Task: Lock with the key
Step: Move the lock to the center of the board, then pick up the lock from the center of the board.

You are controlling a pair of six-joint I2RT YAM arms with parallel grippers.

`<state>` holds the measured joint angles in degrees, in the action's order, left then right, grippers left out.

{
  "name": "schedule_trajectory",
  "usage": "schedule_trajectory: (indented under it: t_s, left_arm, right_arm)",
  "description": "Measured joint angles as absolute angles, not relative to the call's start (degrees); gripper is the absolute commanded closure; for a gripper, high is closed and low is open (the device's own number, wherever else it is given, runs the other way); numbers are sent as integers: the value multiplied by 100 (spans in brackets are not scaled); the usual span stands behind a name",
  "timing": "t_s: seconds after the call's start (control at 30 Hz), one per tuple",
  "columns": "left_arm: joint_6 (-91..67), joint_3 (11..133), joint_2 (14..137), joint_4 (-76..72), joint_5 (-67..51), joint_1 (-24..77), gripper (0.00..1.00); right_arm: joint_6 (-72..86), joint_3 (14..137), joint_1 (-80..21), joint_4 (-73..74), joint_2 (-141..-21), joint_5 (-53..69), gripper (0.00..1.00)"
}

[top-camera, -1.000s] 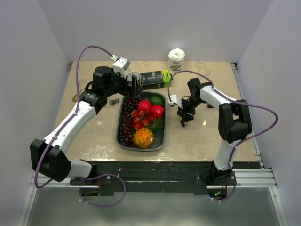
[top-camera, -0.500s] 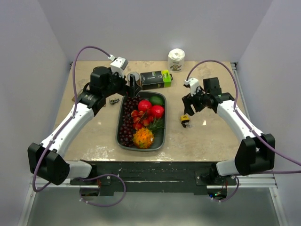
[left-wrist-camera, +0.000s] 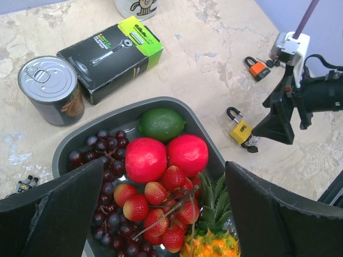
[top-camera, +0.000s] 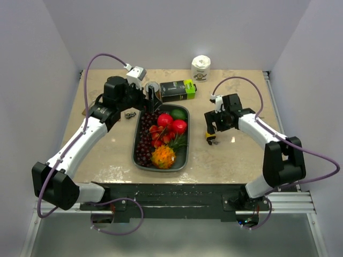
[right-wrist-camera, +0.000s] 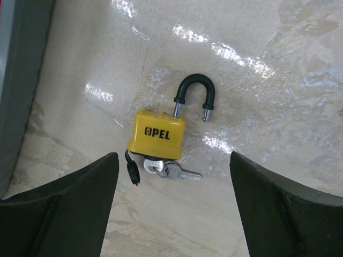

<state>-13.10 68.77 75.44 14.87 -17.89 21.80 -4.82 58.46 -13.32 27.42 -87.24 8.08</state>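
A yellow padlock [right-wrist-camera: 158, 135] lies flat on the table, its black shackle [right-wrist-camera: 194, 88] raised with one leg free of the body. A key [right-wrist-camera: 154, 166] sits in its underside, with a second key on the same ring lying beside it. My right gripper [right-wrist-camera: 173, 158] hovers over it, open, fingers either side and touching nothing. From above, the padlock [top-camera: 210, 137] lies just under the right gripper [top-camera: 213, 127], right of the tray. My left gripper [left-wrist-camera: 163, 163] is open above the fruit, holding nothing, and the padlock [left-wrist-camera: 241, 132] shows at its right.
A grey tray [top-camera: 138, 140] of grapes, strawberries, red fruit and a lime fills the middle. Behind it stand a tin can [top-camera: 152, 88], a black razor box [top-camera: 177, 90] and a white roll [top-camera: 201, 67]. An orange padlock [left-wrist-camera: 256, 68] lies further back. A small dark toy figure lies left of the tray.
My right gripper has opened wide and come off the yellow padlock, which stays on the table. The right arm swung out and back over it. The left arm has hardly moved.
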Motion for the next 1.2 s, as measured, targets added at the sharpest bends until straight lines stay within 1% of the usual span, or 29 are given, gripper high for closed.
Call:
schedule_trajectory:
  t_s: [0.07,0.3,0.43,0.53,0.57,0.63,0.67,0.73,0.77,0.87,1.03,1.2]
  left_arm:
    - [-1315,6877,7544,1496,-1793,2180,1]
    - [-1332,6877,7553,1529,-1776,2180,1]
    - [-1332,6877,7577,1546,-1767,2180,1]
    - [-1332,6877,7590,1553,-1752,2180,1]
    - [-1332,6877,7590,1553,-1750,2180,1]
    - [-1330,6877,7590,1551,-1750,2180,1]
    - [-1328,6877,7590,1553,-1752,2180,1]
    - [-1286,6877,7590,1551,-1761,2180,1]
    - [-1258,6877,7592,1551,-1778,2180,1]
    - [-1125,6879,7629,1562,-1892,2180,1]
    - [-764,6890,7717,1629,-2318,2178,1]
    - [-309,6637,7550,1253,-2930,2176,1]
  right_arm:
    - [-364,5837,-1468,2646,-8851,696,14]
    - [25,5795,-1959,2342,-9242,390,22]
    - [228,5723,-1981,2283,-9539,200,26]
    - [368,5625,-1981,2261,-9677,60,31]
    - [405,5607,-1988,2246,-9682,-3,38]
    - [456,5583,-1992,2187,-9677,-67,45]
    - [475,5575,-1994,2165,-9677,-86,55]
    - [521,5564,-1999,2141,-9675,-143,66]
    - [541,5564,-1999,2137,-9668,-161,79]
    - [515,5564,-1999,2137,-9647,-202,100]
    - [73,5557,-1984,2316,-9317,-148,100]
    - [-908,5684,-1800,2808,-8416,545,100]
